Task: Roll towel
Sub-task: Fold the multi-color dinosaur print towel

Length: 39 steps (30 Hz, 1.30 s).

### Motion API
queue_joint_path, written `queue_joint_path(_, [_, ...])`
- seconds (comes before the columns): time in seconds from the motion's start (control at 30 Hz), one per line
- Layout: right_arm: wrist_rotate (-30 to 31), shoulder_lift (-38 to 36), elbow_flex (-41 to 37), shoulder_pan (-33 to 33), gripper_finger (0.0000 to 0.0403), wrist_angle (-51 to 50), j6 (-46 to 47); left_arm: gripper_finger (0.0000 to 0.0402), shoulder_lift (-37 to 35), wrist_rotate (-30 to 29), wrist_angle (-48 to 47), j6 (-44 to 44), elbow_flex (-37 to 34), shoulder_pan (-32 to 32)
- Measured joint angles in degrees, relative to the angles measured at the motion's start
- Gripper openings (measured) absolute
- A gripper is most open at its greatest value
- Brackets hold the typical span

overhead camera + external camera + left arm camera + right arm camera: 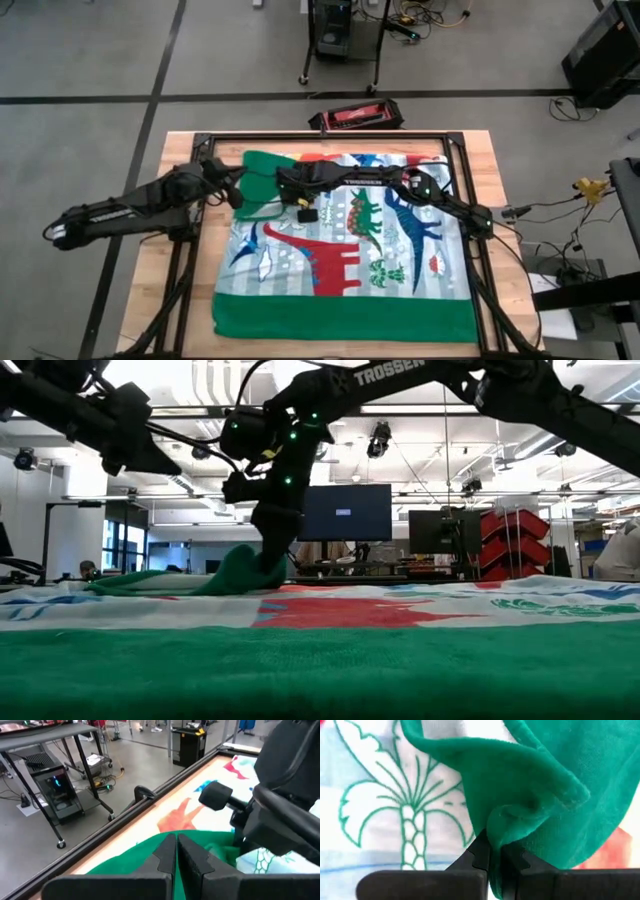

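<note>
Starting at the left, the left gripper (238,192) sits over the far left corner of the towel (350,250), its fingers pressed together with nothing visibly between them in its own wrist view, where green cloth lies just beyond the tips. Whether it pins any fabric I cannot tell. The towel itself is spread flat across most of the table (180,150), dinosaur side up, with the green border along the near edge and a flap of green backing turned over at the far left corner.

Moving right, the right gripper (300,205) reaches across from the right side and comes down beside that turned-over flap. Its fingers (485,855) are clamped on a pinch of the green edge, which bunches up out of the jaws in its wrist view, with the palm-tree print on the striped face just behind. The low view shows the same gripper (268,565) lifting a small green peak off the cloth.

By my reading, this is the very start of the roll: one corner is gathered and nothing is wound yet. The next move likely calls for letting go of the gripped edge and moving the right gripper to the far edge, while the left gripper takes up its own share of the far edge so the roll does not skew.
</note>
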Motion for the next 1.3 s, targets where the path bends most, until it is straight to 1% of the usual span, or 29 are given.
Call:
queue_joint_path(0.13, [-0.2,0.0,-0.3,0.5,0.0001,0.0,-1.4,0.0,2.2,0.0,0.5,0.0,0.0,0.0])
queue_joint_path(0.3, [0.0,0.0,-0.6,-1.0,0.0001,0.3,-0.5,0.0,4.2,0.0,0.3,-1.2,0.7,0.0])
queue_joint_path(0.4, [-0.2,0.0,-1.1,-1.5,0.0013,0.3,0.7,0.0,5.4,0.0,-1.0,-3.0,0.7,0.0])
queue_joint_path(0.47, [-0.2,0.0,-1.4,-1.5,0.0032,0.0,0.6,0.0,6.2,0.0,-1.6,-3.7,0.7,0.0])
queue_joint_path(0.57, [0.6,-0.2,-1.2,-1.6,0.0073,-2.0,-1.9,0.0,7.8,0.0,-2.6,-5.4,0.7,0.0])
queue_joint_path(0.7, [5.0,-2.5,-0.9,-1.7,0.0132,-7.0,-4.1,0.0,10.9,0.5,-4.0,-7.5,0.7,0.1])
queue_joint_path(0.77, [5.4,-4.2,-0.9,-2.1,0.0157,-8.7,-4.9,0.0,13.2,1.2,-4.1,-7.7,0.7,0.3])
queue_joint_path(0.9, [5.5,-5.7,-1.2,-4.7,0.0186,-8.7,-5.2,0.0,18.2,4.4,-3.3,-7.5,0.8,1.2])
queue_joint_path(1.0, [5.5,-5.7,-2.2,-7.5,0.0193,-7.3,-3.4,0.0,22.0,6.7,-3.2,-6.6,0.8,1.7])
queue_joint_path(1.1, [4.8,-5.0,-5.0,-10.0,0.0194,-3.0,-1.5,0.0,25.4,7.6,-2.6,-5.0,0.8,1.7])
queue_joint_path(1.23, [-0.8,-4.6,-8.8,-11.7,0.0189,3.0,2.0,0.0,30.1,7.6,-0.4,-2.3,0.8,1.7])
queue_joint_path(1.3, [-2.0,-4.7,-9.6,-11.9,0.0184,5.4,4.3,0.0,32.8,7.5,2.3,-1.1,0.8,1.7])
